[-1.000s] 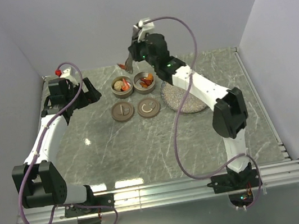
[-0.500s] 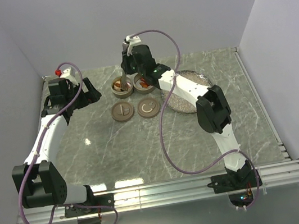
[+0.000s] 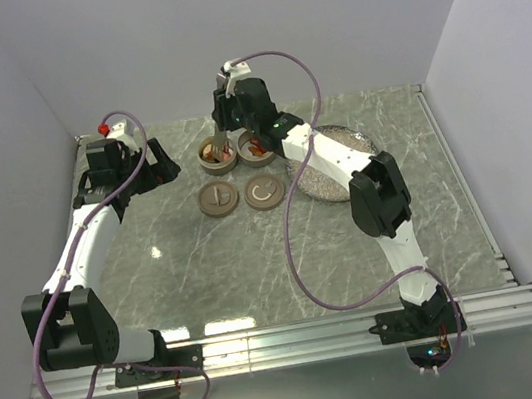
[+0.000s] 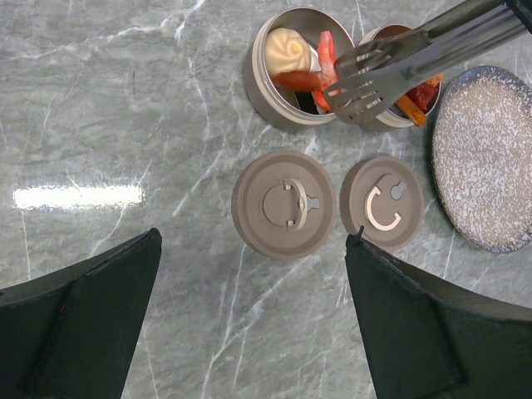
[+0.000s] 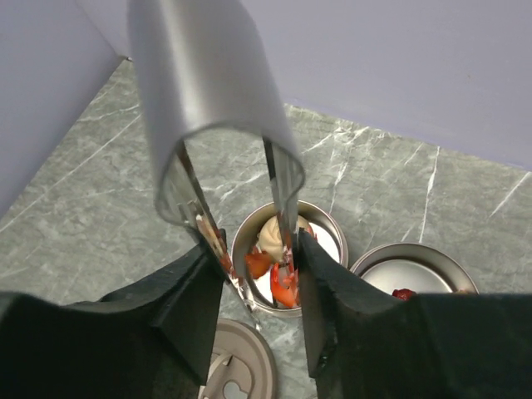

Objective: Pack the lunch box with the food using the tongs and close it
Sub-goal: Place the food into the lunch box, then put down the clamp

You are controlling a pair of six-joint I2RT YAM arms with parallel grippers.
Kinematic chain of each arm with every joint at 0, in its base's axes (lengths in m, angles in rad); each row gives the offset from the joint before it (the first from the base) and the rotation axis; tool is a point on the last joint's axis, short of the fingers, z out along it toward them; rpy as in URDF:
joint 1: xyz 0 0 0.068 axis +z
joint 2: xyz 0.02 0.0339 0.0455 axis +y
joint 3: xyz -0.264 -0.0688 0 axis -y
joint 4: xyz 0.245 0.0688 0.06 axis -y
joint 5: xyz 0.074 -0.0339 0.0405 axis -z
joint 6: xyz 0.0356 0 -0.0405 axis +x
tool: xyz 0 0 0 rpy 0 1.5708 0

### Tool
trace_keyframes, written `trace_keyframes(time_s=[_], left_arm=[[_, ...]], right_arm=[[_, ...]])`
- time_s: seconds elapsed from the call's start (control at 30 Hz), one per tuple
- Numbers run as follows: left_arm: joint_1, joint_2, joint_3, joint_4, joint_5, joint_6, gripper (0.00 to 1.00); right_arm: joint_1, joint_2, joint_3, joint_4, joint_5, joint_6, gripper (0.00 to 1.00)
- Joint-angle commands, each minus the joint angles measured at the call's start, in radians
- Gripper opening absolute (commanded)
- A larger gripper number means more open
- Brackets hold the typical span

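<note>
The lunch box is two round metal tins, left (image 3: 216, 155) and right (image 3: 258, 145). The left tin (image 4: 259, 83) holds a beige ball (image 4: 287, 48) and orange-red bits (image 4: 326, 58). The right tin (image 5: 416, 268) holds a few red pieces. My right gripper (image 3: 230, 122) holds the grey tongs (image 5: 208, 100), its fingers pressing on both arms. The tongs (image 4: 407, 60) reach down over the left tin (image 5: 332, 224), their tips slightly apart beside an orange-red bit (image 5: 283, 291). My left gripper (image 3: 161, 163) hovers open to the left, holding nothing.
Two brown lids (image 3: 217, 199) (image 3: 264, 192) lie flat in front of the tins, handles up. The speckled grey plate (image 3: 335, 138) lies to the right, partly under my right arm. Walls close in the back and both sides.
My right arm has moved down and slightly left, bringing the tongs with an orange-red bit to the left tin. The tongs' arms have spread a little. The left arm is still.
</note>
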Motion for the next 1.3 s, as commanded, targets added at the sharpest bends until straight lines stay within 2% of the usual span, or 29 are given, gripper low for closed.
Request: trace_keyframes(time_s=[0.0, 0.13, 0.3, 0.63, 0.97, 1.1, 1.27], left_arm=[[0.005, -0.029, 0.018, 0.026, -0.005, 0.015, 0.99], [0.005, -0.032, 0.016, 0.026, -0.006, 0.014, 1.0], [0.005, -0.032, 0.016, 0.026, -0.006, 0.015, 0.99], [0.005, -0.023, 0.012, 0.04, 0.009, 0.011, 0.99], [0.005, -0.009, -0.005, 0.068, 0.04, 0.006, 0.99], [0.005, -0.006, -0.021, 0.086, 0.046, 0.002, 1.0], [0.005, -0.002, -0.038, 0.104, 0.06, -0.005, 0.99]], right_arm=[[0.005, -0.007, 0.061, 0.03, 0.009, -0.001, 0.47], [0.005, -0.001, 0.083, 0.03, 0.016, -0.001, 0.49], [0.007, -0.023, 0.089, 0.041, 0.046, -0.001, 0.46], [-0.061, -0.206, 0.013, 0.102, 0.125, -0.037, 0.39], [-0.213, -0.578, -0.431, 0.101, 0.268, -0.145, 0.37], [-0.274, -0.777, -0.584, -0.032, 0.363, -0.199, 0.37], [-0.403, -0.955, -0.744, -0.172, 0.38, -0.242, 0.37]])
